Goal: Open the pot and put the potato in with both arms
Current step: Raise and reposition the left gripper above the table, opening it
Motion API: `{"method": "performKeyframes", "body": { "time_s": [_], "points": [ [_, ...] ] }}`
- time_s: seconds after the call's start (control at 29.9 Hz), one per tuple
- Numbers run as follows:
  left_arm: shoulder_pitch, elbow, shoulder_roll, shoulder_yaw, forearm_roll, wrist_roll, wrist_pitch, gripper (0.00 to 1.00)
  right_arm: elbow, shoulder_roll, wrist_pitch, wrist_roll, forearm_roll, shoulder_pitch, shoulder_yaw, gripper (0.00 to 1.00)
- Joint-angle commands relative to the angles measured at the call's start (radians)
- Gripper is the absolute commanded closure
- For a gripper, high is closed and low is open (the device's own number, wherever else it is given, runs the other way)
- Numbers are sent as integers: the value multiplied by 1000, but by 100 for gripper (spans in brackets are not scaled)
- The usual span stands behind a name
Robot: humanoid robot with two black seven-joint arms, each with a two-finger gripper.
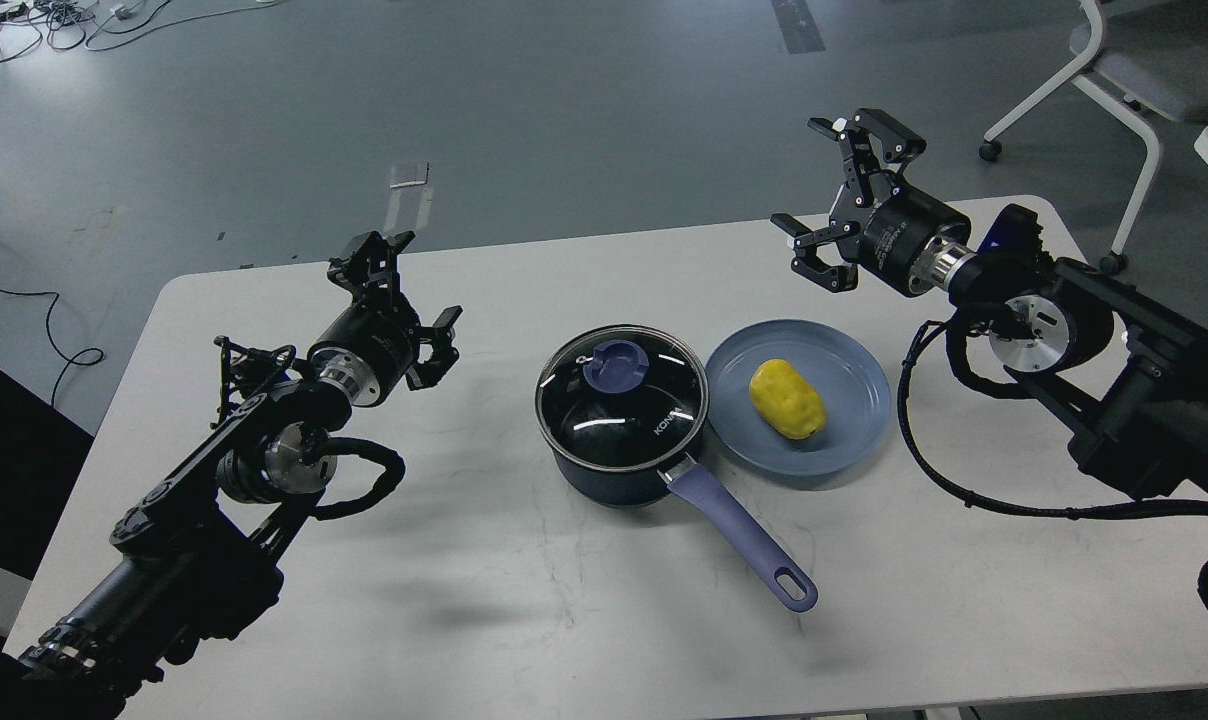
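The dark navy pot point(619, 470) stands mid-table, its periwinkle handle point(739, 538) pointing to the front right. A glass lid with a purple knob point(615, 364) sits on it. The yellow potato point(787, 399) lies on a blue-grey plate point(854, 370) just right of the pot. My left gripper point(404, 290) is open and empty, held above the table left of the pot. My right gripper point(839, 185) is open and empty, raised behind the plate near the table's far edge.
The white table point(524, 620) bears the pot and plate. A white wheeled chair point(1124, 70) stands on the grey floor at the back right. Cables point(24, 290) lie on the floor at the left.
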Motion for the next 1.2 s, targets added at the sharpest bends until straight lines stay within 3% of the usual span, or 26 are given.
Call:
{"method": "performKeyframes", "body": {
  "time_s": [0.0,0.1,0.17,0.23,0.33,0.4,0.43,0.57,0.97,1.17],
  "points": [
    [-3,-10,-2,5,31,-42,-2,2,0,-1,-9,-5,0,3,2,0],
    [5,-8,-4,8,124,-134,1,2,0,-3,-8,-20,2,3,4,0],
    [11,12,-13,6,216,-247,26,2,0,-13,-6,-43,31,3,19,0],
    [9,14,-19,6,211,-263,52,2,2,-17,0,-48,52,3,19,0],
    [3,14,-33,6,176,-246,52,2,-1,-17,1,-48,53,3,21,0],
    [-8,16,-35,6,108,-203,52,2,-7,-12,0,-46,51,3,21,0],
    [-14,17,-33,6,56,-156,52,2,-7,-9,-2,-42,50,1,19,0],
    [-38,17,-31,11,23,-83,52,2,-9,-9,-6,-36,48,1,21,0],
    [-144,14,27,23,81,-108,70,2,-15,-67,-9,-33,53,-14,42,0],
    [-166,-86,149,152,604,-108,226,2,-30,-75,-9,-40,53,-66,93,0]
  ]
}}
